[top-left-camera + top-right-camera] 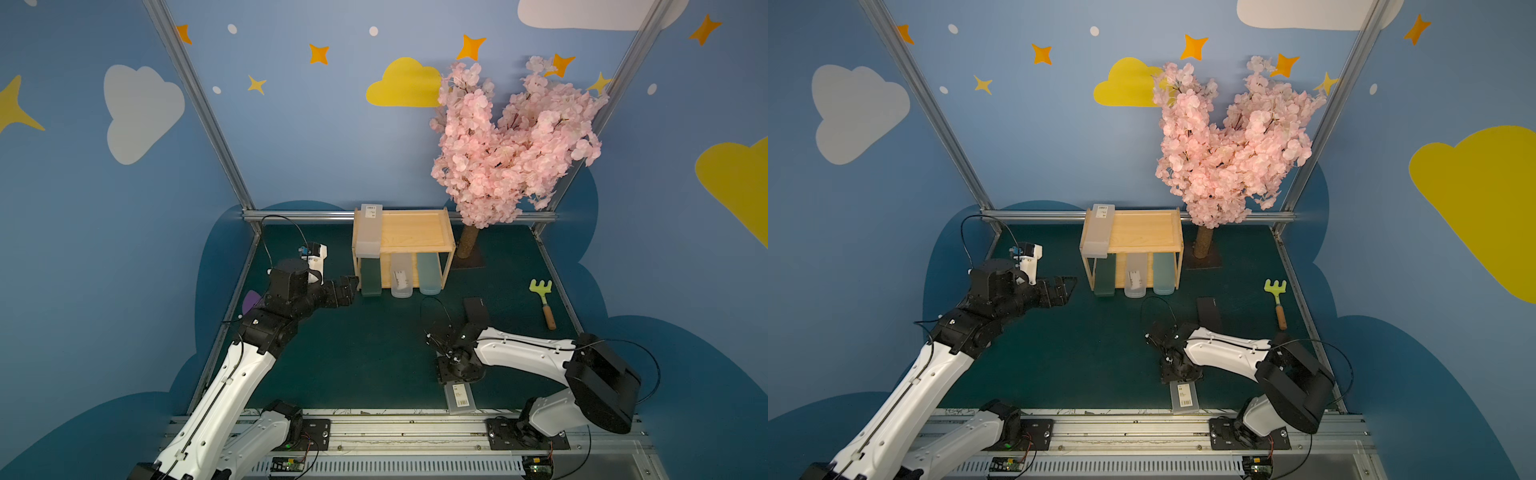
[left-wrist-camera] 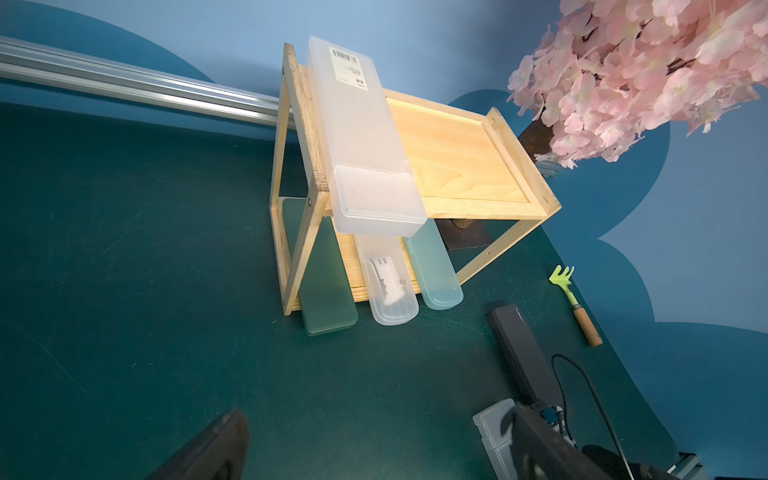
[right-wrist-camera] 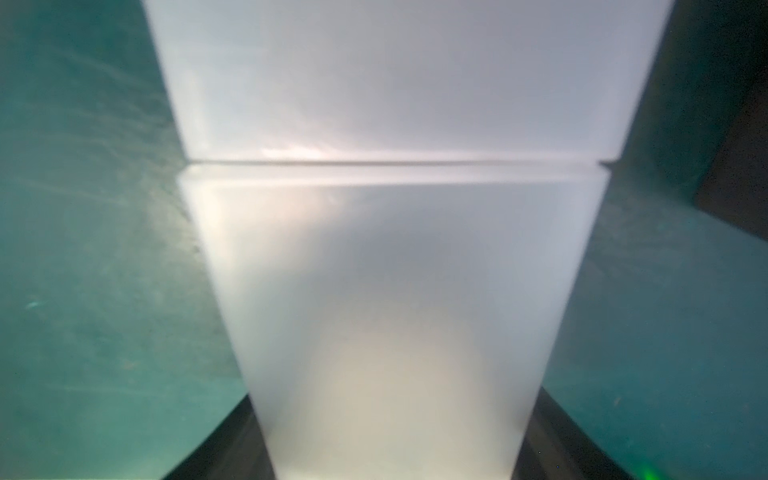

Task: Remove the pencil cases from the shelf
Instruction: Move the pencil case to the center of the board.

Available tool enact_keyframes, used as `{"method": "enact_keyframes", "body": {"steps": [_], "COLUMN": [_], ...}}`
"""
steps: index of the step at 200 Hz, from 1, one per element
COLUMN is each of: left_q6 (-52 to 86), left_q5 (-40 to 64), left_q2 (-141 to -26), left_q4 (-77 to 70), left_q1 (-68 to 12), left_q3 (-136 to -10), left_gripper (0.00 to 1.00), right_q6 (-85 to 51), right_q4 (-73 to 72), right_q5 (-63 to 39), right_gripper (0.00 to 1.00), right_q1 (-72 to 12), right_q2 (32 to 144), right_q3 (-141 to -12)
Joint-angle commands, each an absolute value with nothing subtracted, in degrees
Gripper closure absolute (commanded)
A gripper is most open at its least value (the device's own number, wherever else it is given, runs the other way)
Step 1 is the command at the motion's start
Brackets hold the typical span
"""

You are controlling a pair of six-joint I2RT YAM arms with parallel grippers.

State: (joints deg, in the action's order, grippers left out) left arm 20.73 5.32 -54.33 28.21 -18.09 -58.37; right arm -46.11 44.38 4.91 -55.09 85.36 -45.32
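**A:** Where do your pencil cases lie right now?

**B:** Four are on the shelf (image 1: 419, 230). The frosted case (image 1: 369, 232) runs along the top tier's edge on your left arm's side, with its end jutting past the front. Below it, the dark green case (image 1: 370, 278), clear case (image 1: 401, 280) and light blue case (image 1: 429, 276) sit side by side, and their ends poke out too. Those overhangs probably give you something to pinch. The black case (image 1: 477, 311) and the second frosted case (image 1: 460, 398) lie off the shelf on the worktop (image 1: 365, 353).

**A:** And your claws?

**B:** Your left claw (image 1: 351, 291) is spread wide and empty, high above the worktop and well short of the dark green case. Your right claw (image 1: 457, 374) sits over the second frosted case near the front rail. Its wrist view shows the case running between the fingers, but I cannot tell whether it is pinching the case or only straddling it.

**A:** Anything in your way?

**B:** The shelf's corner post stands beside the dark green case, and the frosted case overhangs it from above. The blossom tree (image 1: 511, 137) crowds the far corner. The green toy rake (image 1: 542, 295) and purple trowel (image 1: 249, 301) lie well apart from the shelf.
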Motion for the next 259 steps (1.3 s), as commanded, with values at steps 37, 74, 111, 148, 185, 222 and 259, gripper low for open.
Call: {"method": "enact_keyframes", "body": {"steps": [37,74,111,148,185,222,259], "left_q6": [19.22,18.71,17.89,17.45,17.19,17.05,17.23], "left_q5": [4.44,4.0,3.17,2.99,2.81,2.81,2.81], "left_q2": [-54.56,-54.63,-54.64,-55.13,-55.67,-56.08,-56.07], "left_q4": [27.69,28.1,28.73,28.68,28.67,28.67,28.65], "left_q1": [-18.26,-18.29,-18.28,-18.24,-18.21,-18.26,-18.26], "left_q3": [-58.5,-58.48,-58.88,-59.06,-59.23,-59.48,-59.74], "left_gripper": [0.0,0.0,0.0,0.0,0.0,0.0,0.0], "right_q6": [-36.48,-31.07,-28.18,-27.07,-26.91,-27.05,-26.83], "right_q4": [44.32,42.91,42.1,42.01,41.33,40.69,42.89], "right_q5": [6.5,5.32,4.82,4.94,4.74,5.51,6.8], "right_gripper": [0.34,0.33,0.33,0.31,0.27,0.07,0.02], "right_q1": [-44.06,-38.33,-36.13,-35.42,-34.81,-34.94,-35.93], "right_q2": [87.82,93.38,98.55,101.24,102.48,100.93,93.61], "right_q3": [-54.04,-58.43,-62.15,-64.63,-64.5,-64.3,-65.29]}}
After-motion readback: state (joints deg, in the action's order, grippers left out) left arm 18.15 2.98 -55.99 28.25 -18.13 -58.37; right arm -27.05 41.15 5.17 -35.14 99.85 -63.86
